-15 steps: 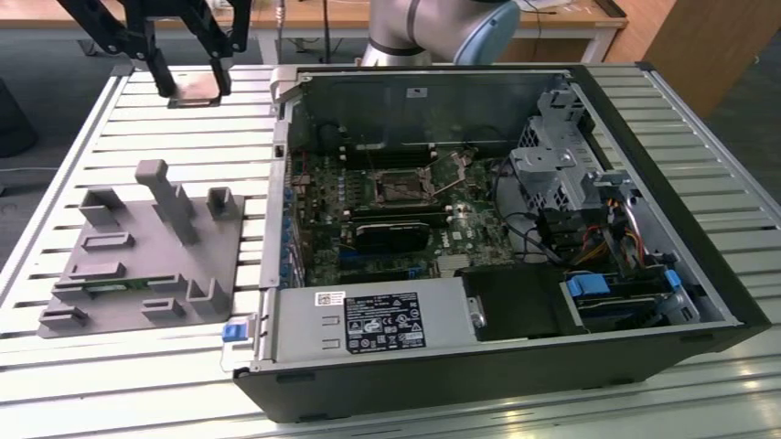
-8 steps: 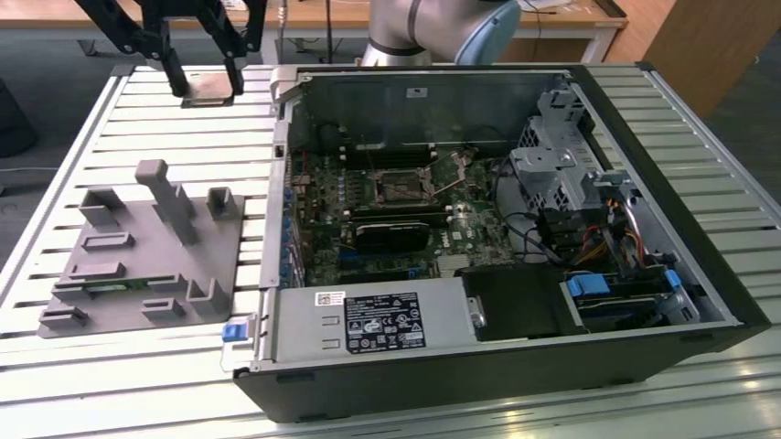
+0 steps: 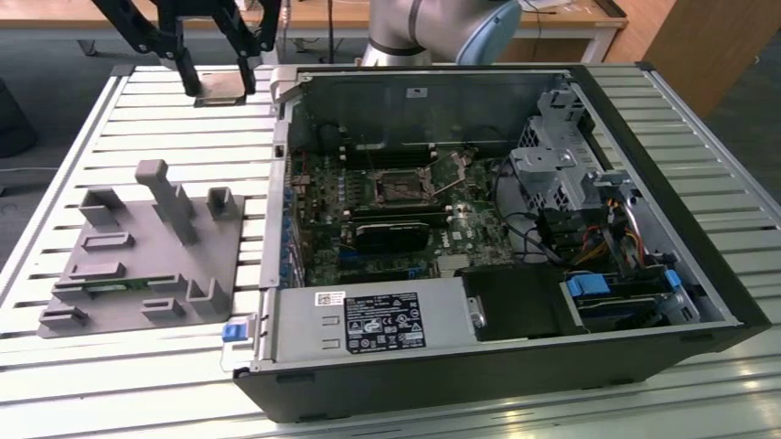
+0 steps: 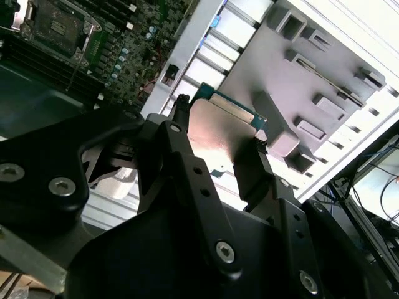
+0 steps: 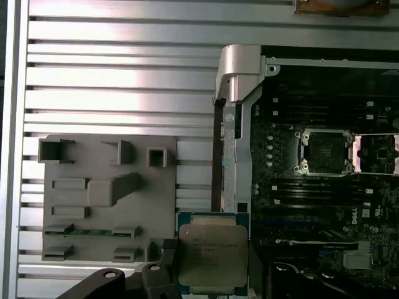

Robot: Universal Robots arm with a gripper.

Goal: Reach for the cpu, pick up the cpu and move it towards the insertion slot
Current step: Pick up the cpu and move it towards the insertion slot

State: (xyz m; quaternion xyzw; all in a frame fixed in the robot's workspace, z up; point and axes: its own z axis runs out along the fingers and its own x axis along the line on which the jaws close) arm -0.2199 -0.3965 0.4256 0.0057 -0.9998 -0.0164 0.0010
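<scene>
Black gripper (image 3: 221,90) fingers stand on either side of the cpu (image 3: 225,92) at the far left of the slatted table (image 3: 146,119) in the exterior view, closed in on two opposite edges of the chip with nothing else between them. In the second wrist view the gripper (image 4: 218,140) shows one fingertip (image 4: 181,103) against one edge of the cpu (image 4: 218,128) and the other against the opposite edge. The chip lies flat, its silver metal lid facing away from the table; being square, it has no clear long axis, and its sides run in line with the table slats. In the first wrist view the cpu (image 5: 213,254) shows its green board rim around the silver lid, just beside the grey fixture plate (image 5: 106,199). Whether the chip is lifted off the table or resting on it cannot be told.

Outward from there, the grey fixture plate (image 3: 146,251) with its upright blocks sits nearer on the exterior view's left. To the right lies the open computer case (image 3: 488,229), and the insertion slot (image 3: 401,186) sits well apart from the chip, in the middle of the motherboard (image 3: 366,206); it appears as a metal-framed square with a dark centre (image 5: 324,151) in the first wrist view.
</scene>
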